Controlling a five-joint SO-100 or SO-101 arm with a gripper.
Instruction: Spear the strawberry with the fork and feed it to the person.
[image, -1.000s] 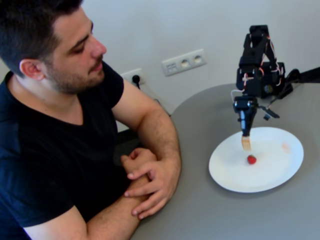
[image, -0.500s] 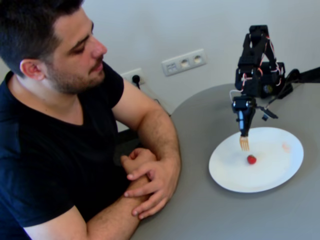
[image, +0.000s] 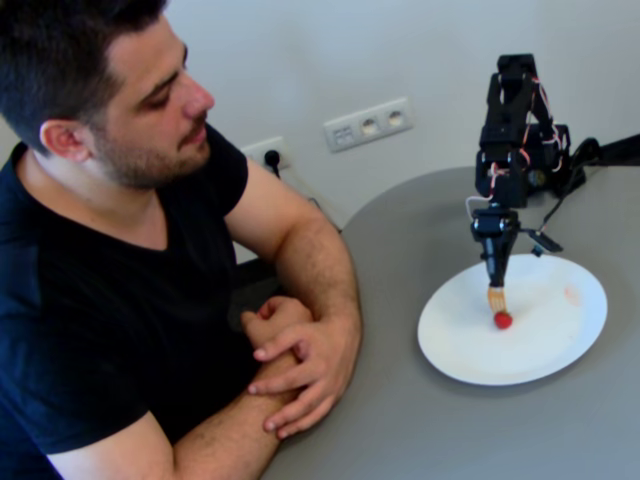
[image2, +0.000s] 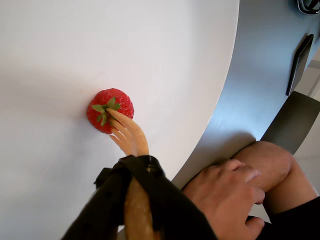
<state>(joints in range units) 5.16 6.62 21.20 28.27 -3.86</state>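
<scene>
1. The fork (image2: 129, 137) is fixed to the arm's tip; no gripper fingers show, so open or closed cannot be told
2. Its tines touch the strawberry (image2: 110, 110) directly below on the white plate (image: 545, 350)
3. The person (image: 120, 250) sits left of the fork in the fixed view, forearms folded

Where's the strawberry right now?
In the fixed view, the strawberry sits on the white plate, left of its centre, directly under the fork; in the wrist view the tines reach its leafy top.

Rounded grey matte worktop (image: 400, 420), right side of the fixed view. Round white flat plate (image: 540, 355) lies on it, right, near the middle. Man's bare folded forearms (image: 300, 370) rest on its left edge.
</scene>
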